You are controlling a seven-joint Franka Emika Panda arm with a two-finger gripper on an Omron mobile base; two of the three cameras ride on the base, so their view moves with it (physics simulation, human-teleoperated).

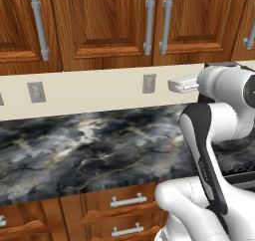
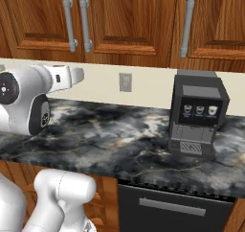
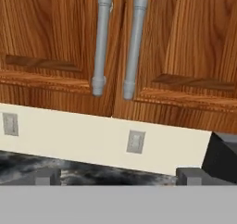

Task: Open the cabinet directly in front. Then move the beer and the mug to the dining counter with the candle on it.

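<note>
The cabinet [image 3: 180, 42] is reddish-brown wood and both its doors are shut. Their two long grey bar handles [image 3: 102, 38] hang side by side at the seam. The same cabinet [image 1: 114, 21] fills the top of the left base view, and the cabinet [image 2: 129, 20] is seen again from the right. My gripper [image 3: 118, 177] is open and holds nothing; its two dark fingertips [image 3: 46, 176] stand wide apart, well below the handles and short of the doors. The folded white arm [image 1: 219, 120] is raised over the worktop. The beer, the mug, the dining counter and the candle are out of view.
A dark marble worktop [image 1: 99, 150] runs below a cream backsplash with a wall outlet [image 3: 135, 141]. A black coffee machine [image 2: 197, 113] stands on it to the right. Low drawers [image 1: 128, 201] and a dark appliance front [image 2: 172, 207] sit beneath.
</note>
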